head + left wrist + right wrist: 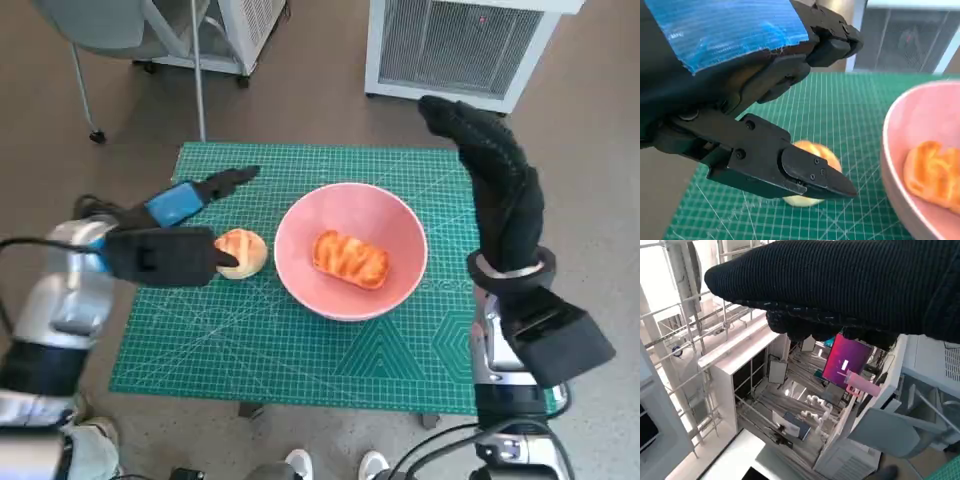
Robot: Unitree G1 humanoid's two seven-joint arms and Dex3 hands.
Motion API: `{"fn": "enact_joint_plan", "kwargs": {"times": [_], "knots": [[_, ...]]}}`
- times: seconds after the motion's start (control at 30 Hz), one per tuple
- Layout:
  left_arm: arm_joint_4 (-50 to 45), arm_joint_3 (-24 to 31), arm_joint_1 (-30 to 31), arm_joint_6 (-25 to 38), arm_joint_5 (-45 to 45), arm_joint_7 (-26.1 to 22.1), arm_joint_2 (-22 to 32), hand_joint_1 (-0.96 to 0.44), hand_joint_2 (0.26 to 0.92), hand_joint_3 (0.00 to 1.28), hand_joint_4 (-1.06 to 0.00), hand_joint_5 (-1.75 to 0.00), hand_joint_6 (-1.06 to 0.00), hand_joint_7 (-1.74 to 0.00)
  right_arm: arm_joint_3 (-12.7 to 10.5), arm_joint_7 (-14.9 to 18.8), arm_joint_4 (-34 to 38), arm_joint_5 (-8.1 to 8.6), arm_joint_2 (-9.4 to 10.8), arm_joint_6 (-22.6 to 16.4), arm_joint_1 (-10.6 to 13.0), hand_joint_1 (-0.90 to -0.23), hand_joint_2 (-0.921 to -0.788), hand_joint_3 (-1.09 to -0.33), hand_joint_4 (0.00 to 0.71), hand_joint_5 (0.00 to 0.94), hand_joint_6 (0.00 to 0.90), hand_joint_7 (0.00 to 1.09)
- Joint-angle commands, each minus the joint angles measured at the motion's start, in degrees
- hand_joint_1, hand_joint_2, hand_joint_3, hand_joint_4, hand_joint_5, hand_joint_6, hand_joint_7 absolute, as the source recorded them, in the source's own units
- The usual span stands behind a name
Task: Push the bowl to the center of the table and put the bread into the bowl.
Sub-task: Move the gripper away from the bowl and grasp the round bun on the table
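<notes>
The pink bowl point(305, 235) sits near the middle of the green cutting mat point(300, 350), and a flat golden pastry point(350, 260) lies inside it. A round bread roll point(243, 252) rests on the mat just left of the bowl. My left hand point(175, 225) is spread above the roll, the thumb lower and the fingers stretched out above and beyond it. In the left wrist view the thumb point(805, 172) crosses in front of the roll point(817, 151), beside the bowl's rim point(890, 150). My right hand point(490, 160) is raised over the table's right side, holding nothing.
A white slatted unit point(460, 45) stands behind the table, with a chair leg point(85, 100) and a thin pole point(198, 70) at the back left. A person's shoes point(330, 465) show at the table's near edge. The right wrist view shows the glove point(850, 285) and shelving.
</notes>
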Motion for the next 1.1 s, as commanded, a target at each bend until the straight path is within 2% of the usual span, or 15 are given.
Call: {"fn": "enact_joint_plan", "kwargs": {"times": [0.03, 0.57, 0.9, 1.0, 1.07, 1.1], "knots": [[6.4, -2.1, -3.0, -0.6, 1.7, 1.7, -1.8, -0.09, 0.728, 0.01, -0.07, -0.01, -0.18, -0.01, -0.1, 0.7, -0.3, 1.03, -0.6, 1.1, 0.8, -0.695, -0.921, -0.815, 0.267, 0.000, -0.001, 0.64], [23.7, -8.2, -8.1, -1.8, 6.7, 6.3, -6.8, -0.09, 0.738, 0.01, -0.12, -0.02, -0.22, -0.03, -0.1, 0.8, -0.9, 1.14, -0.7, 1.7, 0.9, -0.690, -0.921, -0.813, 0.267, 0.000, -0.001, 0.64], [33.6, -12.1, -11.5, -0.4, 9.7, 8.0, -10.0, -0.11, 0.754, 0.01, -0.19, -0.03, -0.31, -0.06, 0.0, 0.9, -1.0, 1.22, -0.7, 1.9, 0.8, -0.689, -0.921, -0.811, 0.267, 0.000, -0.001, 0.64], [35.5, -12.9, -12.0, 0.4, 10.1, 7.8, -10.9, -0.09, 0.766, 0.02, -0.29, -0.06, -0.34, -0.06, 0.0, 0.9, -1.1, 1.15, -0.7, 1.8, 0.7, -0.689, -0.921, -0.812, 0.267, 0.000, -0.001, 0.64], [36.6, -13.5, -12.3, 0.6, 10.3, 7.8, -11.4, -0.07, 0.776, 0.02, -0.41, -0.09, -0.37, -0.06, 0.0, 0.9, -1.0, 1.20, -0.7, 1.8, 0.7, -0.689, -0.921, -0.812, 0.267, 0.000, -0.001, 0.64], [37.0, -13.8, -12.3, 0.6, 10.4, 7.9, -11.6, -0.07, 0.778, 0.02, -0.44, -0.10, -0.38, -0.06, 0.0, 1.0, -0.9, 1.25, -0.8, 1.7, 0.7, -0.689, -0.921, -0.812, 0.267, 0.000, -0.001, 0.64]]}}
